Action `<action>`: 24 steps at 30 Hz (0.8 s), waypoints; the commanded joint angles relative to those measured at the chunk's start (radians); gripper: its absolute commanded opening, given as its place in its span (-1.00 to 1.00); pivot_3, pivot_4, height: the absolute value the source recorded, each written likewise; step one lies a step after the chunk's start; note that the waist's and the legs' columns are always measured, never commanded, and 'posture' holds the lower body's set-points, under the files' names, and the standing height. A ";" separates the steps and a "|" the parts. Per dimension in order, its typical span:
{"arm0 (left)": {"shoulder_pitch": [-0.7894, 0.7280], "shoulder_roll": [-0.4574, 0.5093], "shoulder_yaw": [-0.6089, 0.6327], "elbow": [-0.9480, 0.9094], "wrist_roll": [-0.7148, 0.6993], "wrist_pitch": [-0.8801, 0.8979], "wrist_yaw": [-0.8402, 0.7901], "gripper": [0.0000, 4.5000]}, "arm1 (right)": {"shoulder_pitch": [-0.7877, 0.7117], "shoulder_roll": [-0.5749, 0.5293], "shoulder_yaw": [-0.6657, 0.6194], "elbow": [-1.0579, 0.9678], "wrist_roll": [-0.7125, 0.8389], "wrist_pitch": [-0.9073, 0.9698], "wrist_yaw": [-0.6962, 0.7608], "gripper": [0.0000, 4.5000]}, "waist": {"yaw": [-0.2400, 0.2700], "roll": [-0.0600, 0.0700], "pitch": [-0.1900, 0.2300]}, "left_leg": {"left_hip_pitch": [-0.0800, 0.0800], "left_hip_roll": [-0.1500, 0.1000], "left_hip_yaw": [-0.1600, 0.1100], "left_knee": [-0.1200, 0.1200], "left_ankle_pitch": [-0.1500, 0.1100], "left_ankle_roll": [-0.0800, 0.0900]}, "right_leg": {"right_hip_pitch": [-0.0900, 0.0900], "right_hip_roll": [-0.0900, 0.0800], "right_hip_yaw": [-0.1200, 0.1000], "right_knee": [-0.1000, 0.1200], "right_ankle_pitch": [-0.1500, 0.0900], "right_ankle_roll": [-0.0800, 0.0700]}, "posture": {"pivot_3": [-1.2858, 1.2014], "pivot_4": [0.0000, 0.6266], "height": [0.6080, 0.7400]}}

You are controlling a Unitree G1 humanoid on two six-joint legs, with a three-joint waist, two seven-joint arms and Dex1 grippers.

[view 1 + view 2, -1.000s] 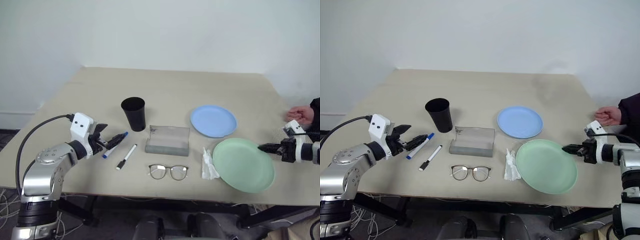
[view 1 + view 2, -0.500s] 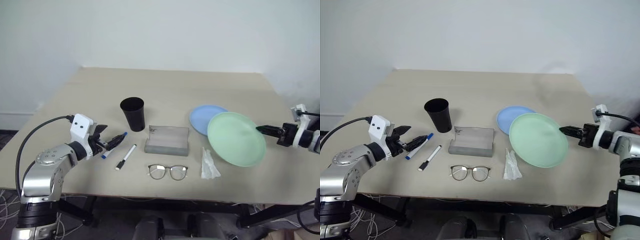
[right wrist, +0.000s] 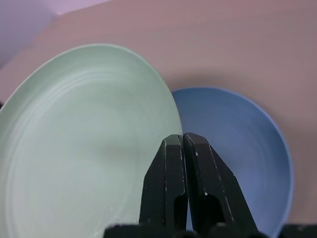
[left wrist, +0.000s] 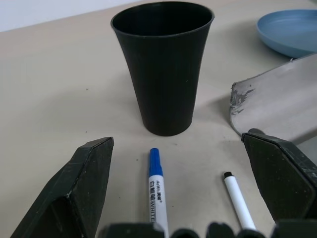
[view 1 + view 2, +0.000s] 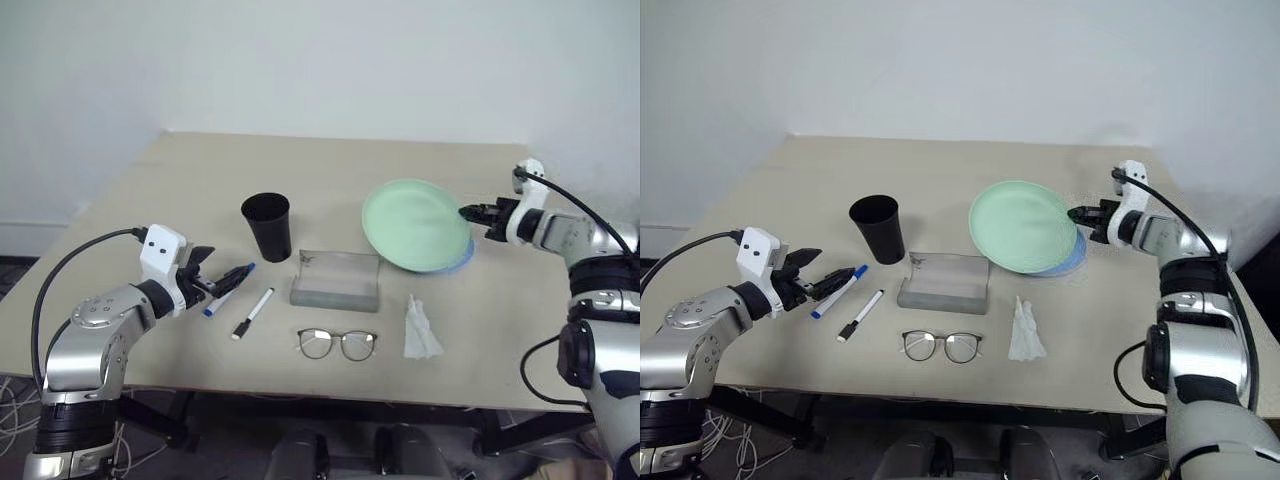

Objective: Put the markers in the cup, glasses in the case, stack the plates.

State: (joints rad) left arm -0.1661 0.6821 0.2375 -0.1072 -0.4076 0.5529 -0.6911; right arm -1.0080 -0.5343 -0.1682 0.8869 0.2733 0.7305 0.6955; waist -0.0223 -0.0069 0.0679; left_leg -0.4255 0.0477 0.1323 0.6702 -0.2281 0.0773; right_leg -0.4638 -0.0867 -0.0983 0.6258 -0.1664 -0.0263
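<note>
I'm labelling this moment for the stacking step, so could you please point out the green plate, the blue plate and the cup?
green plate (image 5: 412,222), left eye view, middle of its upper face.
blue plate (image 3: 233,134), right wrist view, bare inner surface.
cup (image 4: 163,74), left wrist view, middle of its outer wall.

The beige surface (image 5: 330,165) carries a black cup (image 5: 267,227); two markers (image 5: 254,305); grey case (image 5: 335,281); glasses (image 5: 337,343); white tissue (image 5: 419,328); blue plate (image 3: 237,144)

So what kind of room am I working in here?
Most likely a plain lab or test room set up as a desk: a bare beige table against blank white walls, loose cables on the floor, and staged items like the cup and glasses.
</note>
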 commanded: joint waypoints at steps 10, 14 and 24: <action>0.031 0.007 0.051 -0.077 -0.014 -0.002 0.027 0.97 | -0.130 0.015 -0.022 0.306 -0.103 -0.249 -0.247 -0.99 | -0.010 0.001 0.000 | -0.002 -0.001 0.000 0.001 0.002 -0.002 | -0.001 0.000 0.001 -0.001 0.004 0.005 | 0.03 -1.00 0.80; 0.032 0.011 0.053 -0.081 -0.015 0.001 0.029 0.97 | -0.136 0.012 -0.028 0.337 -0.112 -0.266 -0.269 -0.99 | -0.018 0.001 0.000 | -0.002 -0.001 0.000 0.002 0.000 0.002 | 0.000 0.001 0.001 -0.001 0.004 0.004 | 0.03 -1.00 0.80; 0.014 0.016 0.044 -0.067 -0.011 -0.003 0.024 0.97 | -0.150 0.017 -0.002 0.332 -0.141 -0.264 -0.203 -0.25 | -0.031 0.002 0.000 | -0.002 0.000 0.000 0.004 0.000 0.003 | 0.000 0.001 0.001 0.000 0.007 0.005 | 0.03 -1.00 0.80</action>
State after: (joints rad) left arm -0.1286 0.6817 0.2583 -0.1502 -0.4101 0.5590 -0.6634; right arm -1.1051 -0.5011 -0.1764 1.2482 0.1412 0.4757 0.4764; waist -0.0532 -0.0050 0.0676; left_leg -0.4272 0.0480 0.1324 0.6744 -0.2285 0.0803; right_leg -0.4633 -0.0859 -0.0976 0.6255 -0.1592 -0.0209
